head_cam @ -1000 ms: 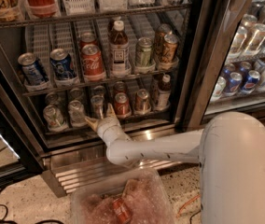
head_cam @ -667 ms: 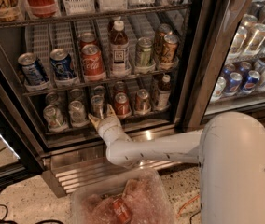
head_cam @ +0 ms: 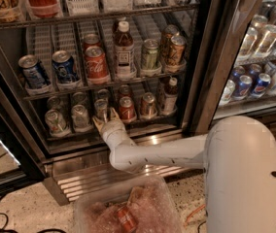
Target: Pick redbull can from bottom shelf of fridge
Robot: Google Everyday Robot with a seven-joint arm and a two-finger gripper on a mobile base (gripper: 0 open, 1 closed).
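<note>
The fridge (head_cam: 211,57) stands open. On its bottom shelf (head_cam: 143,123) is a row of cans and one bottle. The redbull can (head_cam: 100,107) is slim with a silver top and stands left of the middle of the row. My gripper (head_cam: 104,117) reaches in from below on a white arm (head_cam: 152,154). It is open right at the can's base, with one finger on each side. A red cola can (head_cam: 127,109) stands just right of it. Wider silver cans (head_cam: 80,115) stand to the left.
A brown bottle (head_cam: 169,95) and another can (head_cam: 147,105) fill the shelf's right end. The rack above (head_cam: 79,89) holds blue cans, a cola can and a bottle. A clear plastic bin (head_cam: 128,210) sits on the floor below the ribbed steel base (head_cam: 89,178). Pepsi cans (head_cam: 245,84) are in the section to the right.
My gripper has barely moved and is still around the base of the redbull can.
</note>
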